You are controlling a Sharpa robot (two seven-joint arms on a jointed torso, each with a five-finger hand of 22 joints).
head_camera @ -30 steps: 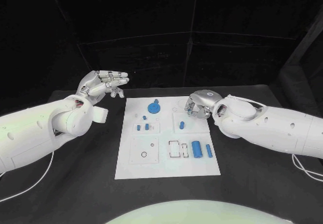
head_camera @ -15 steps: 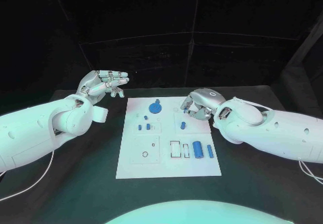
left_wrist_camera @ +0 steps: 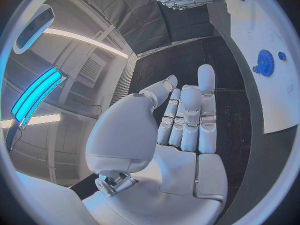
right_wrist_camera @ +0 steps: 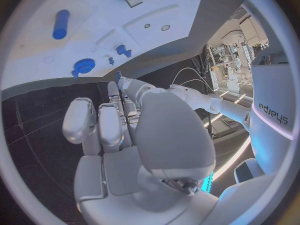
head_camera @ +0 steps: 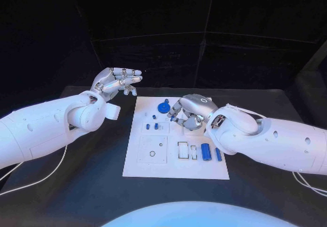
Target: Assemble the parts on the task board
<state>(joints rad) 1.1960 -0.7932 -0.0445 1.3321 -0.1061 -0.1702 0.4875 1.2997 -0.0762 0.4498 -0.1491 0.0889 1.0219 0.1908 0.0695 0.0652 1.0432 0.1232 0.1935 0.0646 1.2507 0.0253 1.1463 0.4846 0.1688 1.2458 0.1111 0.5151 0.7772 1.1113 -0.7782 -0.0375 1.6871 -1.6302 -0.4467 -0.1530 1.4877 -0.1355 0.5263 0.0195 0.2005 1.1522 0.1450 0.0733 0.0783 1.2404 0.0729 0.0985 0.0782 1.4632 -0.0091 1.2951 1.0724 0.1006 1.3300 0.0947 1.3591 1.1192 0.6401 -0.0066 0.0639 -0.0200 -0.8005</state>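
Currently the right hand (head_camera: pixel 186 111) sits over the middle of the task board (head_camera: pixel 176 170), fingers curled down; whether it grasps a part, I cannot tell. Beyond it stands 1 blue gear (head_camera: pixel 163 107). Beside it, toward the left arm, 3 small pegs (head_camera: pixel 152 126). Nearer the robot lie 2 blue cylinders (head_camera: pixel 206 152). The left hand (head_camera: pixel 116 81) hovers off the board, fingers apart, holding nothing.
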